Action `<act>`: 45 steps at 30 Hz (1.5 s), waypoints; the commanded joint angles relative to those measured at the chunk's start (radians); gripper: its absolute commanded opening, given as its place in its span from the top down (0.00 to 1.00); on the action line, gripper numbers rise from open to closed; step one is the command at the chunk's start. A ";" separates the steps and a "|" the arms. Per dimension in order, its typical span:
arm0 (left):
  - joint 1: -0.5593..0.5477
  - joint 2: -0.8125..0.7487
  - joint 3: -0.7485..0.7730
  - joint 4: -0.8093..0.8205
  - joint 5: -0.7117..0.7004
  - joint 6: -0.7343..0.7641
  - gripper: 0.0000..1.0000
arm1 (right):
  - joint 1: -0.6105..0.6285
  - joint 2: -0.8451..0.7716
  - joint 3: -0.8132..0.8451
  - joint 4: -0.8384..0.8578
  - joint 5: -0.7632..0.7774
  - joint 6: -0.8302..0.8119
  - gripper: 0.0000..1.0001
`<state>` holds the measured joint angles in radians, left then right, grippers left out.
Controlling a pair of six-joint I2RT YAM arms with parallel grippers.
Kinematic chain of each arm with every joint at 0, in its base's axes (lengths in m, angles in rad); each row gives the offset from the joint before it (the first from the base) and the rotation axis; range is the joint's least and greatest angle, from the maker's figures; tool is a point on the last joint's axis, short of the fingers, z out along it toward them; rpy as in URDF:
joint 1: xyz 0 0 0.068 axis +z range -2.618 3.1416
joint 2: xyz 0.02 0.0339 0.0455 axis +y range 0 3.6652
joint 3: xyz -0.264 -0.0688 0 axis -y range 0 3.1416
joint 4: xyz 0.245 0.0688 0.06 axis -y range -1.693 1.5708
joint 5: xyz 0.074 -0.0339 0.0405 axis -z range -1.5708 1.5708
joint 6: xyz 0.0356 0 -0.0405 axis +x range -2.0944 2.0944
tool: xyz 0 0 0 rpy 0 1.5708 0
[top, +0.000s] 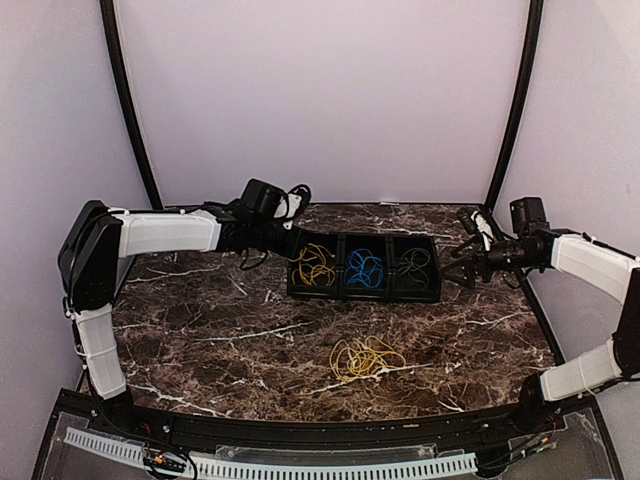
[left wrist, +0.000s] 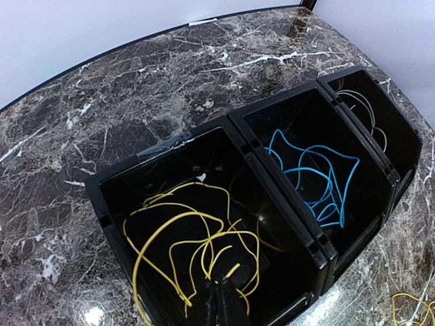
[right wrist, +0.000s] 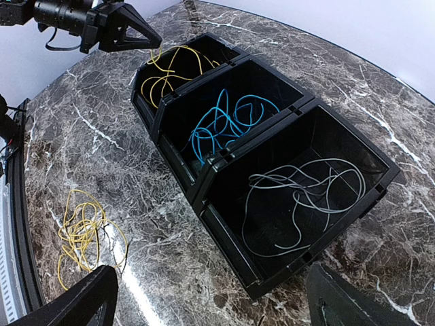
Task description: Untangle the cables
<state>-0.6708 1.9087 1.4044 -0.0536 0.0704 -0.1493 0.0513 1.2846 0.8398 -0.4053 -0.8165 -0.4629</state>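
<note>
Item 1. Table [top: 200,340]: dark brown marble top with white veins, straight far edge.

Item 2. Bins [top: 364,294]: three black open bins, touching side by side in a row at the far centre of the table.

Item 3. Yellow cable in the left bin [left wrist: 170,244]: loose, looping strands on the bin floor. One strand rises to the tips of the left gripper.

Item 4. Blue cable [right wrist: 221,125]: small, loose coil in the middle bin.

Item 5. Grey cable [right wrist: 306,197]: thin, slack loops spread over the floor of the right bin.

Item 6. Loose yellow coil [top: 366,358]: tangled heap lying on the bare marble, nearer than the bins and well apart from them, about centre.

Item 7. Left gripper [left wrist: 221,302]: reaches in from the left over the left bin. The fingers are pressed together and pinch a strand of the yellow cable in the left bin.

Item 8. Right gripper [top: 458,262]: reaches in from the right and hovers just beside the right bin. The fingers are spread wide with nothing between them, and it is clear of every cable
</note>
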 commanded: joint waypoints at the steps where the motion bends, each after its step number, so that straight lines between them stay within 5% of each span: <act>1: -0.004 0.070 0.046 0.036 -0.016 -0.005 1.00 | -0.004 0.005 0.027 0.008 -0.015 -0.007 0.01; 10: -0.003 0.169 0.131 0.051 0.012 -0.014 1.00 | -0.004 0.010 0.027 0.004 -0.010 -0.011 0.01; 21: -0.045 0.098 0.145 -0.038 -0.101 -0.032 0.72 | -0.004 0.025 0.030 -0.003 -0.013 -0.017 0.01; 31: -0.082 -0.048 0.127 -0.107 -0.207 -0.038 0.60 | -0.004 0.023 0.030 -0.005 -0.015 -0.021 0.01; 45: -0.298 -0.298 -0.261 0.004 -0.088 -0.198 0.58 | -0.005 -0.025 0.025 0.019 0.014 -0.020 0.01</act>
<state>-0.9054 1.6749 1.2652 -0.1112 -0.1020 -0.2485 0.0513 1.2984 0.8417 -0.4183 -0.8104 -0.4812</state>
